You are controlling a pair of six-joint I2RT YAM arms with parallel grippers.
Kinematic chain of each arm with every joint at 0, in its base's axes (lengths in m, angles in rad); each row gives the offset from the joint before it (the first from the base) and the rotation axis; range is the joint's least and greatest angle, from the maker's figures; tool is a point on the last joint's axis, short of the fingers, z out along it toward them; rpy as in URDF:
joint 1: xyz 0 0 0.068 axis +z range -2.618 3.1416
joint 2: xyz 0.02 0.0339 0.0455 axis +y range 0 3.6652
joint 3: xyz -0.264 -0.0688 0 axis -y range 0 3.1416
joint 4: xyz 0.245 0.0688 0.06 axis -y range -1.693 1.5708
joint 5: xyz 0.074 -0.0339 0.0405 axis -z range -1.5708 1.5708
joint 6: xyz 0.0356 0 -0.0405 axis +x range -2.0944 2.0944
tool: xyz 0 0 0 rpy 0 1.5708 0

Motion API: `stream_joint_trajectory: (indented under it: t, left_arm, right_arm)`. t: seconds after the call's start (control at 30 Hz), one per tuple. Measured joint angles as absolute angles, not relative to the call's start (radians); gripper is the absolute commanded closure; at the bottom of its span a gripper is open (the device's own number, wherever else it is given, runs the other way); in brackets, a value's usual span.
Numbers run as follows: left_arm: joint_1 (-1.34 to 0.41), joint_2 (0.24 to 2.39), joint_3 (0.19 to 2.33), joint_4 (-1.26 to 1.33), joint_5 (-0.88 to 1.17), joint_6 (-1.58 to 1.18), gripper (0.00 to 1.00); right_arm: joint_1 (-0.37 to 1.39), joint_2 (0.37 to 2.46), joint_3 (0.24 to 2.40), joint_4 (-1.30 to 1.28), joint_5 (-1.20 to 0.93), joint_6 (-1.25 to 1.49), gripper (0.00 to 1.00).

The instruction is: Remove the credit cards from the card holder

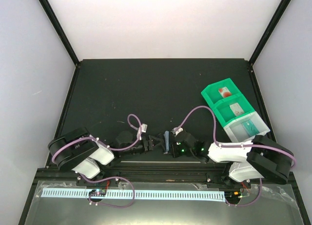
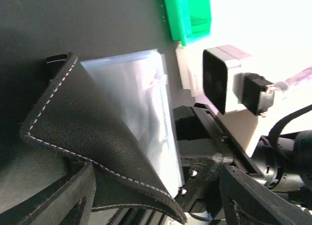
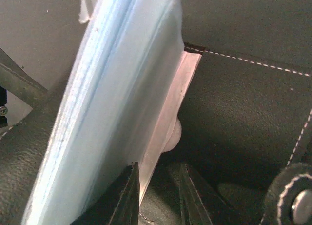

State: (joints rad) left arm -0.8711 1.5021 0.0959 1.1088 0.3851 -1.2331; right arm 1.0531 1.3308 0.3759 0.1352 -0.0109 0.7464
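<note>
The black card holder [image 2: 92, 122] hangs open between my two grippers above the table's near middle, and its pale blue sleeves [image 2: 131, 103] fan out. My left gripper [image 2: 158, 205] is open, its fingers wide on either side of the stitched black flap without pinching it. My right gripper [image 3: 158, 195] is open by a narrow gap. The lower edge of a pale credit card [image 3: 170, 103] lies in that gap against the left finger [image 3: 127, 195]. In the top view the left gripper [image 1: 155, 143] and right gripper [image 1: 169, 147] meet at the card holder [image 1: 166, 138].
A green compartment tray [image 1: 210, 94] stands at the right of the table. One card [image 1: 224, 92] lies in its far bin, another [image 1: 236, 108] in the middle bin and a teal card [image 1: 249, 127] in the pale near bin. The right arm's cable [image 1: 195, 112] loops beside it.
</note>
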Motion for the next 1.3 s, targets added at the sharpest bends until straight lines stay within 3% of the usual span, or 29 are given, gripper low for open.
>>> stream_joint_trajectory:
  t: [0.5, 0.73, 0.93, 1.0, 1.2, 1.3]
  left_arm:
    - [-0.886, 1.311, 0.144, 0.934, 0.339, -1.171, 0.25]
    - [-0.888, 1.264, 0.150, 0.771, 0.295, -1.123, 0.36]
    - [-0.888, 1.256, 0.158, 0.651, 0.257, -1.079, 0.54]
    - [-0.888, 1.256, 0.166, 0.621, 0.255, -1.062, 0.68]
    - [-0.888, 1.260, 0.212, 0.545, 0.251, -1.020, 0.97]
    - [-0.888, 1.262, 0.213, 0.539, 0.255, -1.011, 0.98]
  right_arm:
    - [1.053, 1.306, 0.373, 0.155, -0.010, 0.742, 0.74]
    - [1.053, 1.307, 0.375, 0.165, -0.011, 0.738, 0.75]
    - [1.053, 1.311, 0.390, 0.181, -0.023, 0.732, 0.72]
    - [1.053, 1.320, 0.393, 0.196, -0.028, 0.731, 0.71]
    - [1.053, 1.336, 0.394, 0.196, -0.028, 0.734, 0.67]
    - [1.053, 1.316, 0.390, 0.185, -0.020, 0.738, 0.63]
